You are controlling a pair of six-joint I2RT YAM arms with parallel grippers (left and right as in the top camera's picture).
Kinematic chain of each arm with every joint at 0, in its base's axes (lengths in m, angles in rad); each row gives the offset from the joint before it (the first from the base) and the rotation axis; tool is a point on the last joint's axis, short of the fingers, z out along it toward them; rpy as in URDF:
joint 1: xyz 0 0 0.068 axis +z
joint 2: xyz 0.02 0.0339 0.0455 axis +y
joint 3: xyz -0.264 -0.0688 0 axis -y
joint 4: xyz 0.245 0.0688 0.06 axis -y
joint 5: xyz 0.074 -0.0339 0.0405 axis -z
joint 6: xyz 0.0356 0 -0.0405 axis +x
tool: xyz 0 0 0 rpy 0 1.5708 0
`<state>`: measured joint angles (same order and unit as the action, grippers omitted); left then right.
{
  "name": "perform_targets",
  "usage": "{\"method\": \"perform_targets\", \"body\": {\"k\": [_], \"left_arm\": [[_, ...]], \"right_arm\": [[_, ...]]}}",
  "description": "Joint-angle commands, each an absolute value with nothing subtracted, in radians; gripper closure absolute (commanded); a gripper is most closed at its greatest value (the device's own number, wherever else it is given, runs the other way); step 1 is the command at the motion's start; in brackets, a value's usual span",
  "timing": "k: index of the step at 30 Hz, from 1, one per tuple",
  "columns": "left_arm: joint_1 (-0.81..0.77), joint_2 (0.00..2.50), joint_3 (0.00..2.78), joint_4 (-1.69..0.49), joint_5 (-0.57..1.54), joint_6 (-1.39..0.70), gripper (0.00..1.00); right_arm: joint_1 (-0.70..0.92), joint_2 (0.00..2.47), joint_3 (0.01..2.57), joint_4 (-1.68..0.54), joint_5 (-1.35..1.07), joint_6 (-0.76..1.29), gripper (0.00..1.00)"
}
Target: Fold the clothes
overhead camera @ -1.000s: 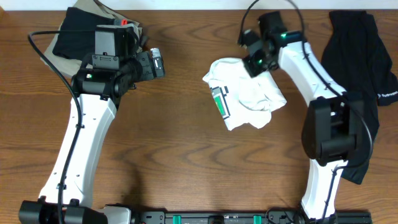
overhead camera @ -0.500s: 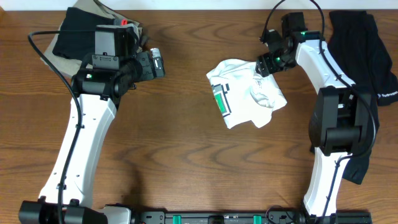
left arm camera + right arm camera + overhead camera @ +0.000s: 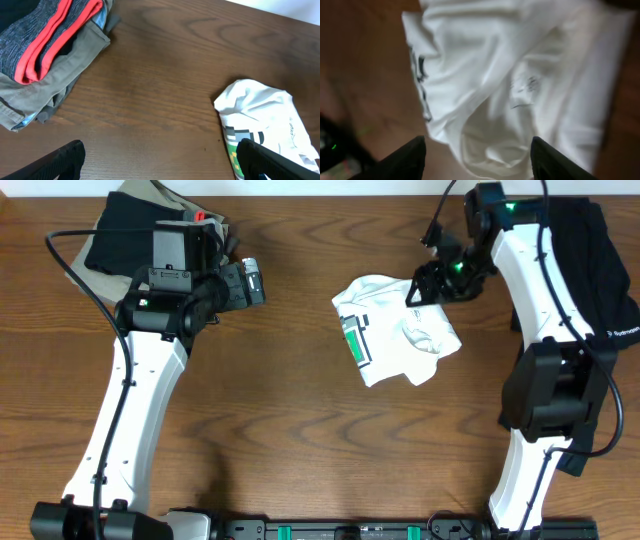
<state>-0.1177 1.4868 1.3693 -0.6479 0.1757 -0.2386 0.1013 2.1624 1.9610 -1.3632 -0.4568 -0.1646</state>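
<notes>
1. The white T-shirt [image 3: 395,345] lies as a crumpled bundle on the desk [image 3: 300,450], right of centre and nearer the far edge than the near one.
2. Bare wood borders the bundle on its left and near sides. The widest open stretch runs across the middle of the desk and down to the near edge, between the two arms.
3. The far left corner is taken by a stack of garments [image 3: 120,225], khaki underneath with dark pieces on top. The left wrist view shows a grey one with red trim among them.
4. A black garment [image 3: 590,270] covers the right edge from the far right corner downward, partly under the right arm and well apart from the T-shirt.
5. The bundle's long axis slants from far left to near right. Its print [image 3: 354,343], a green and dark strip, runs along the left edge and faces the left arm; the rest is plain white folds.
6. The right claw [image 3: 420,288] hangs over the bundle's far right edge, jaws spread with no cloth pinched between them. The wrist view is blurred, and I cannot tell whether a tip touches the fabric.
7. The left claw [image 3: 255,280] hovers near the far edge, between the stack and the T-shirt and apart from both. Its jaws are wide apart and empty, and it points toward the T-shirt.
</notes>
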Motion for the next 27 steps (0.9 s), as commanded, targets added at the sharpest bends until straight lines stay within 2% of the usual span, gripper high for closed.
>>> {"method": "perform_targets", "body": {"k": [1,6,15,21,27], "left_arm": [[-0.112,1.496,1.364,-0.651,0.163,-0.23,0.02],[-0.112,1.496,1.363,-0.651,0.163,-0.23,0.02],[-0.112,1.496,1.363,-0.651,0.163,-0.23,0.02],[-0.112,1.496,1.363,-0.651,0.163,-0.23,0.02],[-0.112,1.496,1.363,-0.651,0.163,-0.23,0.02]], "right_arm": [[0.14,2.162,1.865,-1.361,-0.502,-0.154,0.39],[0.179,2.162,1.734,-1.3,-0.506,-0.154,0.49],[0.149,2.159,1.757,-1.275,-0.493,-0.131,0.98],[0.074,2.159,1.852,-1.308,-0.394,-0.131,0.99],[0.022,2.162,1.834,-1.267,-0.297,-0.139,0.99]]}}
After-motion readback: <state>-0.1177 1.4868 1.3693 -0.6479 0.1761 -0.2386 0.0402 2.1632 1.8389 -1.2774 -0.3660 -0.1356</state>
